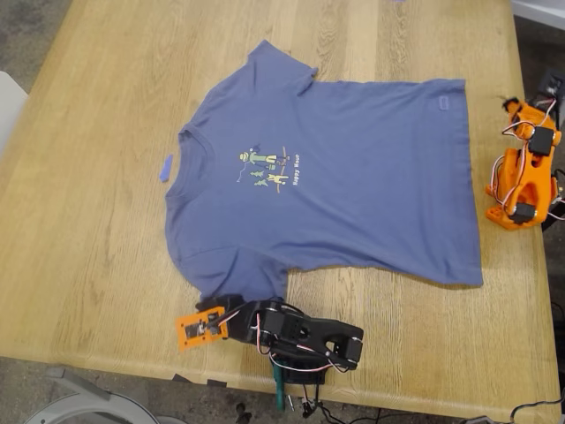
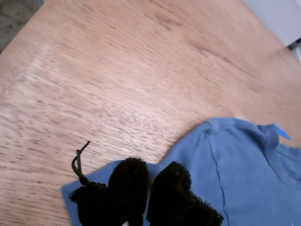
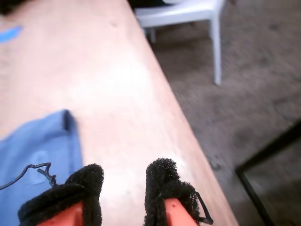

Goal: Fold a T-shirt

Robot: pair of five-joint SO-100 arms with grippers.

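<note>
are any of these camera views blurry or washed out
Exterior view: sharp, evenly lit, print on the T-shirt legible as figures. First wrist view: table grain crisp, my first gripper soft up close. Second wrist view: blurriest, with pale glare on the table and a hazy white chair.

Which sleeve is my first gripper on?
My first gripper is over the sleeve at the exterior view's bottom edge, beside the black arm. The other sleeve, toward that view's top, lies flat with no arm near it.
</note>
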